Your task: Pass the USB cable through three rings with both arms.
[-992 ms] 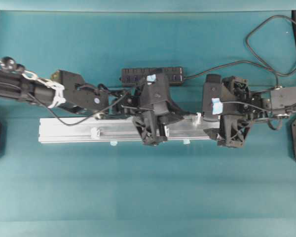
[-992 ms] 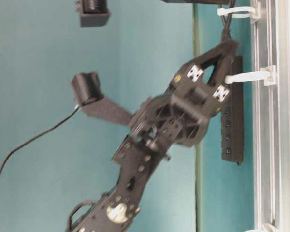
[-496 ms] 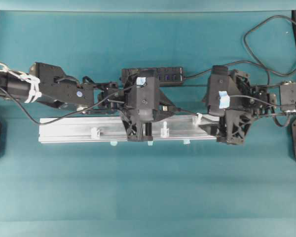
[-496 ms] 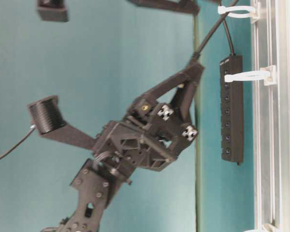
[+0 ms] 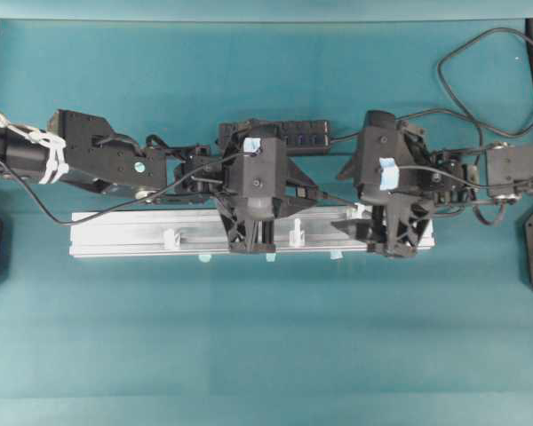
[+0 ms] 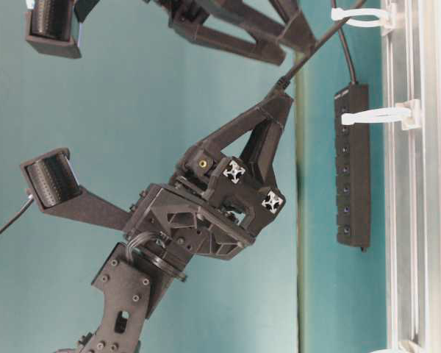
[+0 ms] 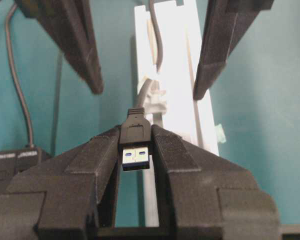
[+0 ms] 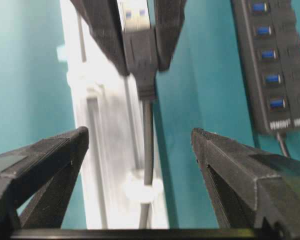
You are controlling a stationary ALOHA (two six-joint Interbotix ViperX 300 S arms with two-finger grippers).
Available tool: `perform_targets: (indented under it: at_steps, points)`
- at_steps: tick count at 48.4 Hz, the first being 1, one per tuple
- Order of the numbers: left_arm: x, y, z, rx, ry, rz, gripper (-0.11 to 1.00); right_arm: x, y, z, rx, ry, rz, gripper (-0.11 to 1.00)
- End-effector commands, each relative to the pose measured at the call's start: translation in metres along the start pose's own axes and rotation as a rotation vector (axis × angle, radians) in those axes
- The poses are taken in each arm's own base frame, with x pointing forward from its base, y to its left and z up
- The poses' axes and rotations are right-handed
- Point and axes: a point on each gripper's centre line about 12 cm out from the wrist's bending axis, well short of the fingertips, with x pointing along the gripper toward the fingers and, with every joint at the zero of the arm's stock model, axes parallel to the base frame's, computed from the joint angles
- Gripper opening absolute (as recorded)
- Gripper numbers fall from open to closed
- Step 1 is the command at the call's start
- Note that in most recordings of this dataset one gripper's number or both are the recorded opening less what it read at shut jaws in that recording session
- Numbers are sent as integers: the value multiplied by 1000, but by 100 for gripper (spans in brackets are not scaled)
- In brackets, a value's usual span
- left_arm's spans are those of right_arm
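Above the aluminium rail (image 5: 142, 232), the left gripper (image 7: 136, 150) pinches the USB cable's plug (image 7: 135, 145) beyond the first ring (image 8: 138, 191), while the right gripper (image 8: 140, 145) gapes wide; next it likely needs aiming at the middle ring (image 5: 295, 236).

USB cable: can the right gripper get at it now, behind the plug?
Probably yes. The right gripper is open with the USB cable running between its fingers, nothing between them. The left gripper holds the plug just ahead.
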Motion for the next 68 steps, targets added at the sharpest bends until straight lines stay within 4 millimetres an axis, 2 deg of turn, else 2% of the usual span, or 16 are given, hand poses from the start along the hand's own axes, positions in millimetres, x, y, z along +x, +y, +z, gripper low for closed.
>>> perform_targets:
  at_steps: [1,11,16,29,36,49,68]
  points:
    - [-6,3,19,6,-51,9,21,1,-2,10,18,-42,-1,77]
    - [-6,2,19,7,-52,7,21,5,-3,9,18,-45,0,76]
    - [-6,2,19,7,-52,7,21,5,-3,11,19,-57,1,69]
    - [-6,2,18,7,-50,7,21,5,-2,16,19,-96,8,13]
    - [-6,1,18,7,-48,5,21,5,-2,17,18,-98,9,-4]
    - [-6,1,16,-5,-39,3,21,6,-2,15,18,-81,6,-6]
    - [-11,-1,10,-12,-12,-4,21,11,1,8,-8,57,-6,-7]
